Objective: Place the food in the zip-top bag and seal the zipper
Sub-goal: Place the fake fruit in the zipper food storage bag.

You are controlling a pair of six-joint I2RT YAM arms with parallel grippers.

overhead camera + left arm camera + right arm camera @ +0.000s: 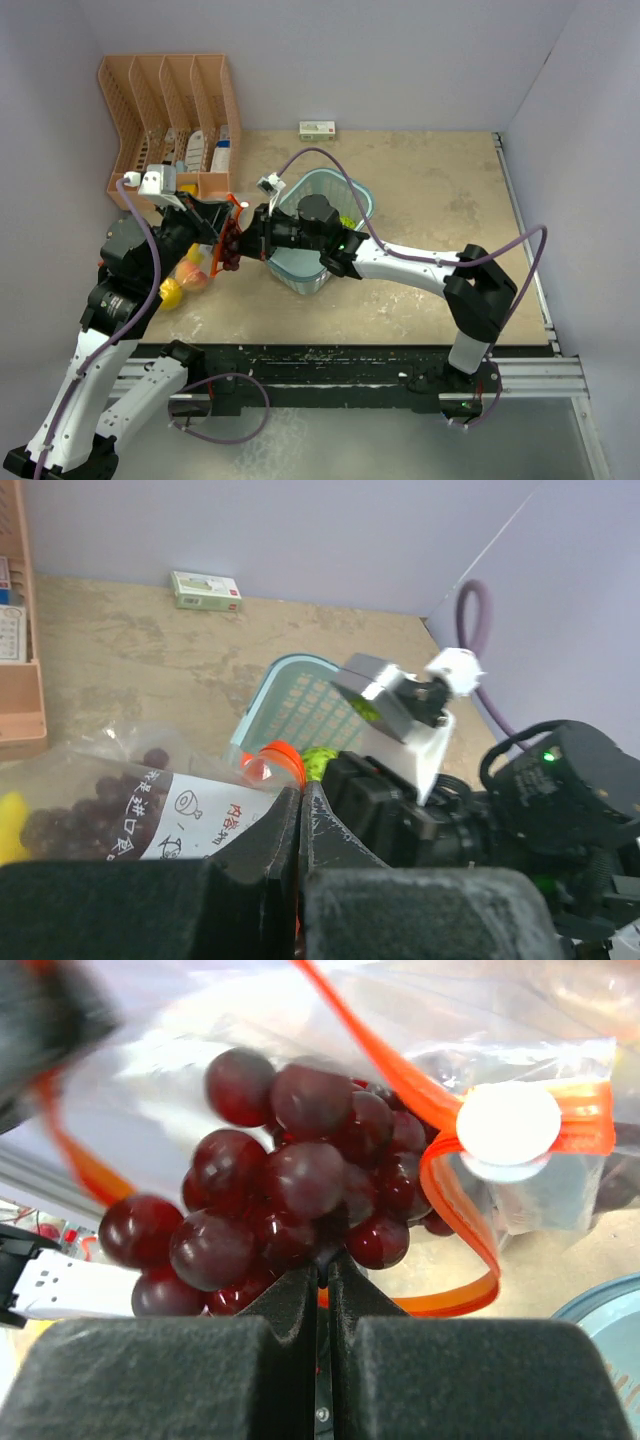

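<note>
Left fingers are closed, pinching the edge of the clear bag at its mouth; a bit of orange shows in the slit between them. Right fingers are closed too, clamped at the base of the dark red grape bunch.

The bunch is held right at the bag mouth, with the orange zipper strip looping behind and beside it. A white round tab sits on the strip. I can't tell how far inside the bunch is; from the left wrist, grapes show through the plastic next to a printed white label.

From the top view the two arms meet at the left of the desk. The bag hangs low there with a yellow fruit and a pink-yellow peach in its lower part.

The light blue basket is just right of the bag, under the right arm, with a yellow-green fruit in it. An orange file rack stands at the back left, and a small white-green box lies by the back wall.
</note>
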